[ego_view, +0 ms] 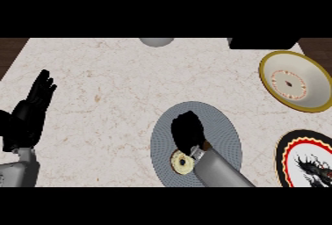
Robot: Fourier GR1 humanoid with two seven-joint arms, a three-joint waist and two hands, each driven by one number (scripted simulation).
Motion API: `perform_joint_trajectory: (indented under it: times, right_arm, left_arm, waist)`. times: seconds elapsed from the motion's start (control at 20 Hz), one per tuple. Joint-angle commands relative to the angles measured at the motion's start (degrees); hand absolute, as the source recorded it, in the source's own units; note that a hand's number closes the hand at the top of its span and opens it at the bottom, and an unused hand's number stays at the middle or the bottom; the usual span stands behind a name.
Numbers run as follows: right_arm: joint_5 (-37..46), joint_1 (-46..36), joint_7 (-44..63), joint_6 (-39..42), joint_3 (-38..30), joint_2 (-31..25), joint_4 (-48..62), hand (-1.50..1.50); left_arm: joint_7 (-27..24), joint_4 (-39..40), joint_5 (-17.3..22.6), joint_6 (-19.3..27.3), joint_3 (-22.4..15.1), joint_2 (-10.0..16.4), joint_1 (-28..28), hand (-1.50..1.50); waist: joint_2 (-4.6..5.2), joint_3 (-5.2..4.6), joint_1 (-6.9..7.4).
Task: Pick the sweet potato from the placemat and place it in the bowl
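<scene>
We see a marble counter point(97, 88) with a grey placemat point(224, 127) at its middle, a gold-rimmed bowl point(314, 79) at the far right and a dragon plate point(283, 150) near it. Our right hand point(188, 129) hangs over the placemat; we cannot tell whether it is wide or closed. Our left hand point(29, 112) rests wide open at the left edge. The sweet potato point(183, 161) lies on the placemat against the right wrist, well apart from the bowl.

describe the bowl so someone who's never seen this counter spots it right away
On the pale marble counter, look past the round grey placemat in the middle to the far right corner. The bowl sits there: cream inside with a gold rim, while the plate nearer the robot has a black and red rim and a dark figure.
</scene>
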Motion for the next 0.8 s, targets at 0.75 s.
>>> perform_joint_trajectory:
  times: [0.75]
  right_arm:
    - [-5.52,-25.75,33.01,-25.17,-44.03,-3.28,9.61,1.50]
  left_arm:
    - [-1.55,4.42,-1.24,0.30,-0.55,-0.83,-3.93,0.00]
  waist:
    - [1.31,0.24,1.31]
